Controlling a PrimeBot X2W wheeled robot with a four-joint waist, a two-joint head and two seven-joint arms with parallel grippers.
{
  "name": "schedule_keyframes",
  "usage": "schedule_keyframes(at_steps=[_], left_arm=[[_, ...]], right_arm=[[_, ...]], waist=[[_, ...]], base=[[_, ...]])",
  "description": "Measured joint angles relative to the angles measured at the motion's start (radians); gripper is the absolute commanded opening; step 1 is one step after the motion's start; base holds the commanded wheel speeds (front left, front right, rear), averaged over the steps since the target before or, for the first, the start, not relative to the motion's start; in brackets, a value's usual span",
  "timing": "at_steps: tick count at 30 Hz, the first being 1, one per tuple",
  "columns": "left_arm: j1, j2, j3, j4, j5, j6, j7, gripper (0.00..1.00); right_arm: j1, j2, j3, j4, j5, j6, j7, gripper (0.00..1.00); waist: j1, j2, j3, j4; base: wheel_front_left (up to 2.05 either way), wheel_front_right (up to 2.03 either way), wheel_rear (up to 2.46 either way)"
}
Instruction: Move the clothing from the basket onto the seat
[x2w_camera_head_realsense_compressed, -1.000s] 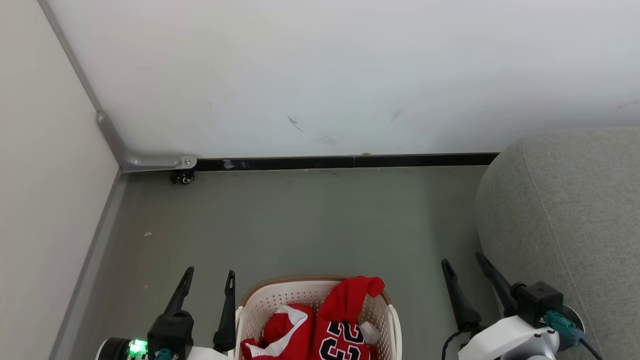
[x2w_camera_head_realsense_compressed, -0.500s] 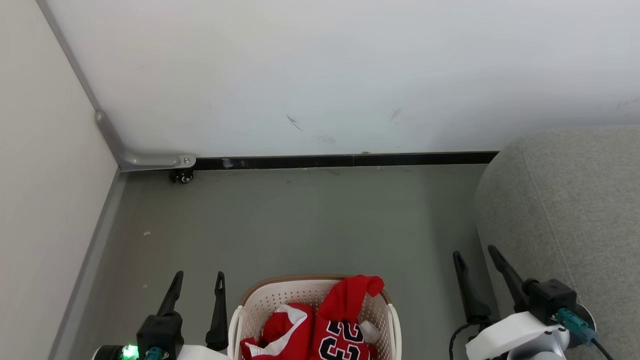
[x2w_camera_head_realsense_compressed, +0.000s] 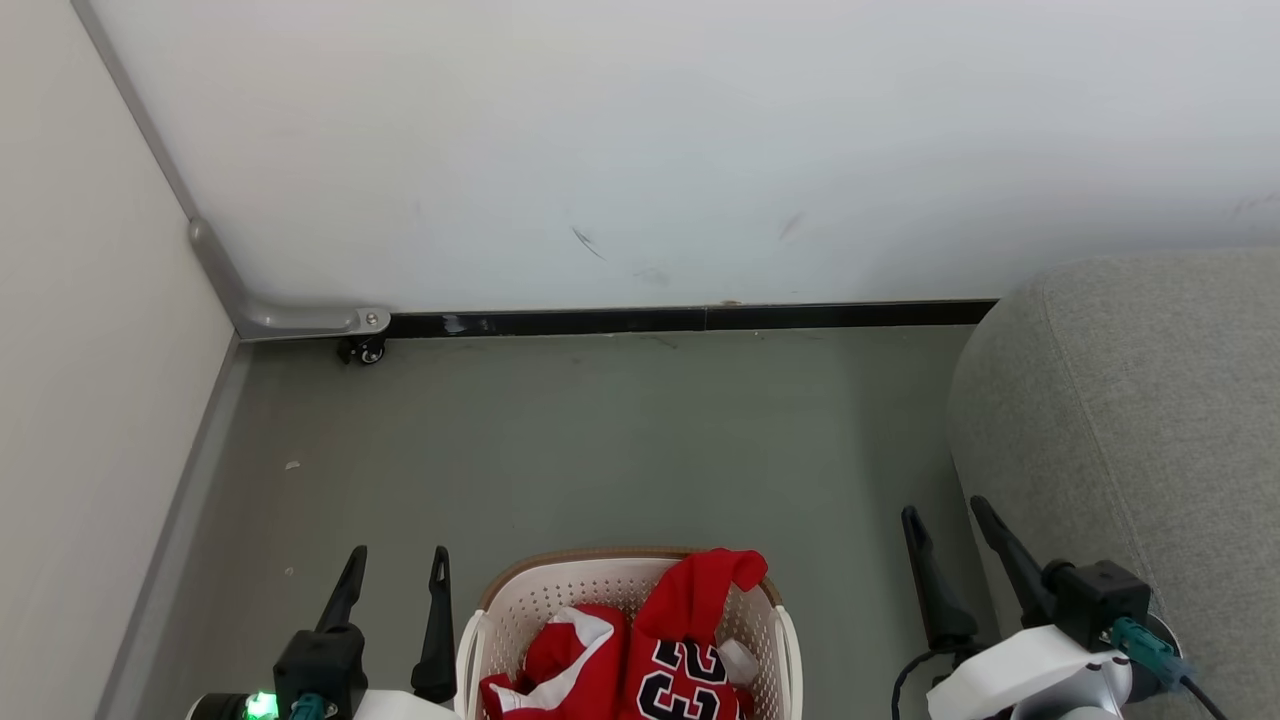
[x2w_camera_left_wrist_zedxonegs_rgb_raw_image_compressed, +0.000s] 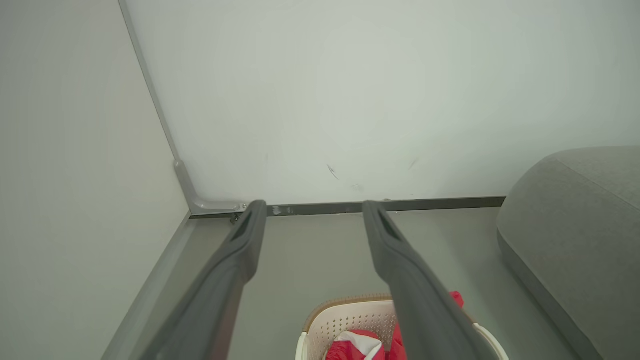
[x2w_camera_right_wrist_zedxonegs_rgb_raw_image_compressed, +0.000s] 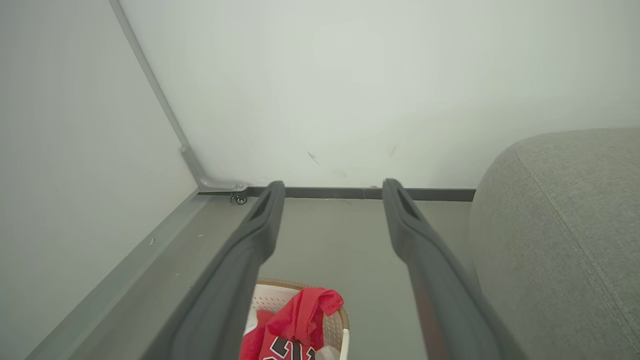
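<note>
seat: large grey woven-fabric seat bare | basket: cream perforated plastic basket unmoved on floor | red-and-white clothing still inside | left gripper, right gripper: wide, empty, shifted slightly outward; grasp not begun

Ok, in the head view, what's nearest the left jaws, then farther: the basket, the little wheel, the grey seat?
1. Basket: close by, just to the right.
2. Caster wheel: ahead, at the wall's foot.
3. Grey seat: far right.
</note>
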Motion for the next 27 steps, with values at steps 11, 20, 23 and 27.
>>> schedule_keyframes(at_steps=[11, 20, 23, 27], left_arm=[[-0.005, -0.002, 0.0, 0.02, 0.0, 0.0, 0.0, 1.0], [-0.016, -0.003, 0.0, 0.021, 0.0, 0.0, 0.0, 1.0], [-0.016, -0.003, 0.0, 0.021, 0.0, 0.0, 0.0, 1.0], [-0.016, -0.004, -0.002, 0.02, 0.0, 0.0, 0.0, 1.0]], right_arm=[[0.0, 0.0, 0.017, 0.011, 0.001, 0.0, 0.03, 1.0], [0.0, 0.0, 0.021, 0.005, 0.002, 0.0, 0.033, 1.0], [0.0, 0.0, 0.021, -0.003, 0.003, 0.0, 0.033, 1.0], [0.0, 0.0, 0.022, -0.009, 0.005, 0.0, 0.033, 1.0]], waist=[[-0.0001, 0.0, 0.002, 0.001], [-0.0001, 0.0, 0.005, 0.003], [-0.0001, 0.0, 0.007, 0.002], [-0.0001, 0.0, 0.011, 0.001]], base=[[0.0, 0.0, 0.0], [0.0, 0.0, 0.0], [0.0, 0.0, 0.0], [0.0, 0.0, 0.0]])
